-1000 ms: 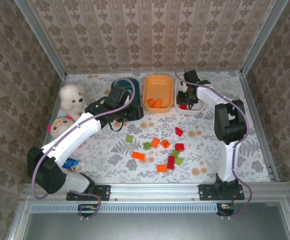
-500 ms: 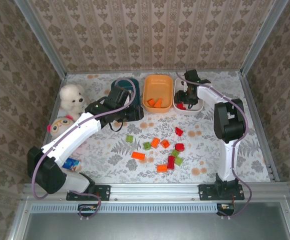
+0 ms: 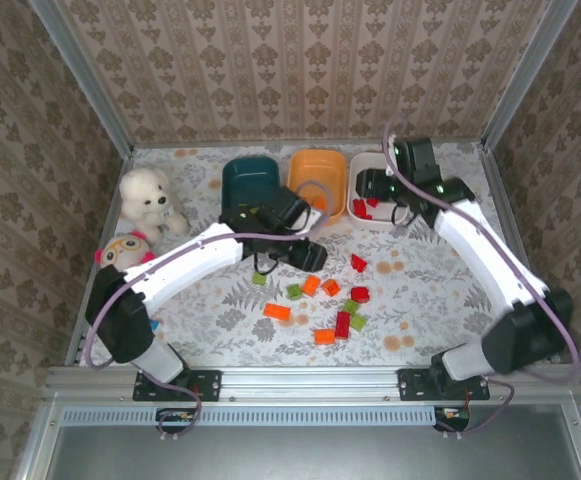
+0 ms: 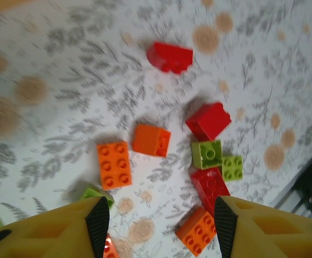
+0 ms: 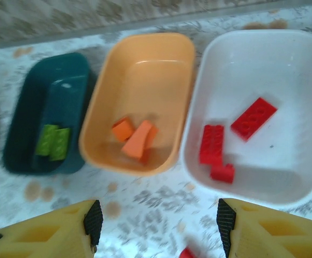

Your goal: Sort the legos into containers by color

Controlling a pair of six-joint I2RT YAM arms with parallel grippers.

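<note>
Loose legos lie mid-table: red (image 3: 358,263), orange (image 3: 277,311) and green (image 3: 294,291) among them. My left gripper (image 3: 308,256) hangs open just above their far edge. In the left wrist view the left gripper (image 4: 158,228) has nothing between its fingers; below it lie an orange brick (image 4: 113,164), a red brick (image 4: 208,120) and a green brick (image 4: 207,153). My right gripper (image 3: 366,186) is open at the white tub (image 3: 378,222). In the right wrist view the right gripper (image 5: 156,226) is empty. The teal tub (image 5: 70,70) holds green bricks (image 5: 53,142), the orange tub (image 5: 150,75) orange bricks (image 5: 134,137), the white tub (image 5: 252,70) red bricks (image 5: 253,118).
A white plush bear (image 3: 150,200) and a second plush toy (image 3: 120,252) sit at the far left of the table. Wallpapered walls close in the back and sides. A metal rail (image 3: 310,378) runs along the near edge.
My left arm swung right from the teal tub to above the loose legos. My right gripper opened over the white tub, and its arm swung out to the right.
</note>
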